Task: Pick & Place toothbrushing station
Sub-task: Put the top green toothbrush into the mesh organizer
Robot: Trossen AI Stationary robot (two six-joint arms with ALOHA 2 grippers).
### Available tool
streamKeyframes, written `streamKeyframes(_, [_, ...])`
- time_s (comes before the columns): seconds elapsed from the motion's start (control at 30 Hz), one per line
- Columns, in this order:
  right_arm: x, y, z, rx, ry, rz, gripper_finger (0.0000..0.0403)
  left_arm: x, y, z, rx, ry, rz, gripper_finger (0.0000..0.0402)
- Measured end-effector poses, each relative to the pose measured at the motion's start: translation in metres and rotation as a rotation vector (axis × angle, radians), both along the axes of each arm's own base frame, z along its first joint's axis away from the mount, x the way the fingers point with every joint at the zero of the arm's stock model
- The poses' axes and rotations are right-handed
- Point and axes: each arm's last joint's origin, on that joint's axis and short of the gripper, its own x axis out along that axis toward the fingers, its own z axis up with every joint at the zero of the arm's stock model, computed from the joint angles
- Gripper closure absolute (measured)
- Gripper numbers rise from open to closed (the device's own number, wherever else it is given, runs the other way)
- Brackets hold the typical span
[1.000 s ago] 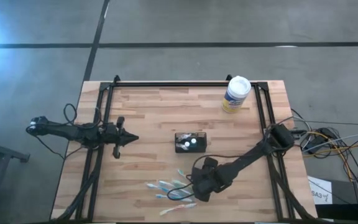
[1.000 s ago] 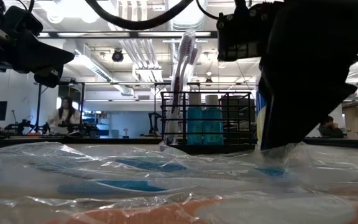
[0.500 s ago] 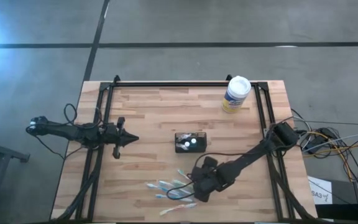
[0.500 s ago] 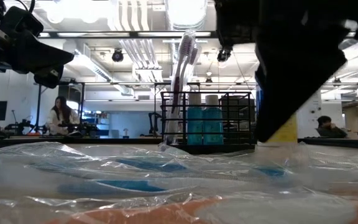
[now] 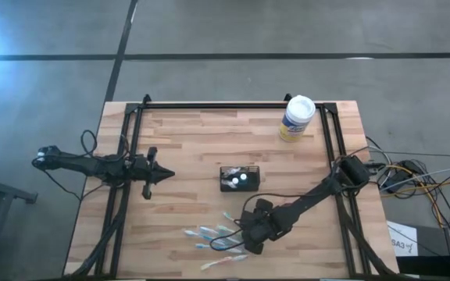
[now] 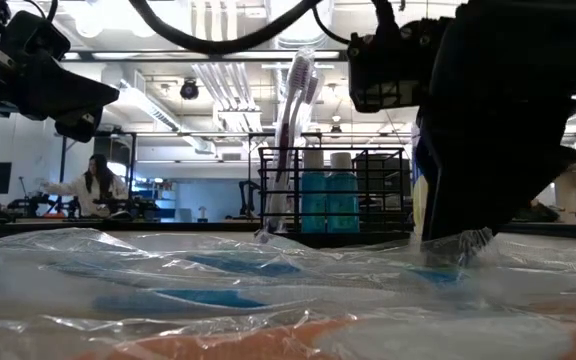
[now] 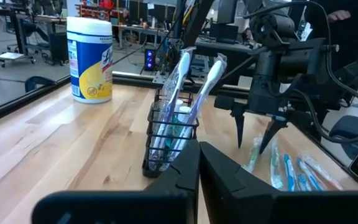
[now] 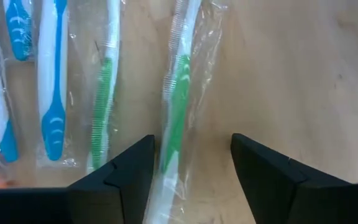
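The toothbrushing station (image 5: 239,179) is a small black wire holder standing on its base at the table's middle. Two wrapped toothbrushes stand in it (image 7: 179,93). It also shows in the low view (image 6: 333,195). My right gripper (image 5: 245,234) is open, pointing down over several wrapped toothbrushes (image 5: 213,238) lying flat on the table near its front edge. Its fingers stand on either side of a green-handled wrapped toothbrush (image 8: 178,118). My left gripper (image 5: 161,175) is shut and empty, above the table to the left of the station. My right gripper comes from above with its fingertips (image 6: 458,245) down at the clear wrappers, one on each side of the green-handled toothbrush (image 8: 174,155). I cannot tell whether the fingers touch the wrapper or the table.
A white-lidded canister with a yellow label (image 5: 296,117) stands at the table's far right. Black frame rails (image 5: 131,156) run along the table's left, right and far sides. Bare wood lies between the station and the canister. People are in the room beyond (image 6: 93,185).
My right gripper has risen a little above the wrapped toothbrushes and come down again to about the same place. The toothbrushes and the station have stayed where they were.
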Motion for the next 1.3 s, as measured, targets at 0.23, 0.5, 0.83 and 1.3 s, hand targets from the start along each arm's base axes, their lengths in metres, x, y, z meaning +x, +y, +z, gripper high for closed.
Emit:
streamKeyframes(0.23, [-0.003,-0.002,-0.003,0.011,0.021,0.007,0.0265,0.000,0.000,0.000,0.003,0.003,0.000,0.0392])
streamKeyframes(0.5, [-0.005,-0.005,0.004,-0.007,0.041,0.104,0.0381,0.000,0.000,0.000,-0.016,0.001,0.002,0.0383])
streamKeyframes(0.83, [-0.017,-0.015,0.080,-0.168,-0.235,0.211,0.0377,0.001,0.000,0.001,-0.050,-0.011,0.007,0.0383])
streamKeyframes(1.3, [-0.079,-0.057,0.140,-0.271,-1.012,0.378,0.0379,0.001,-0.001,0.011,-0.061,-0.106,-0.023,0.0388])
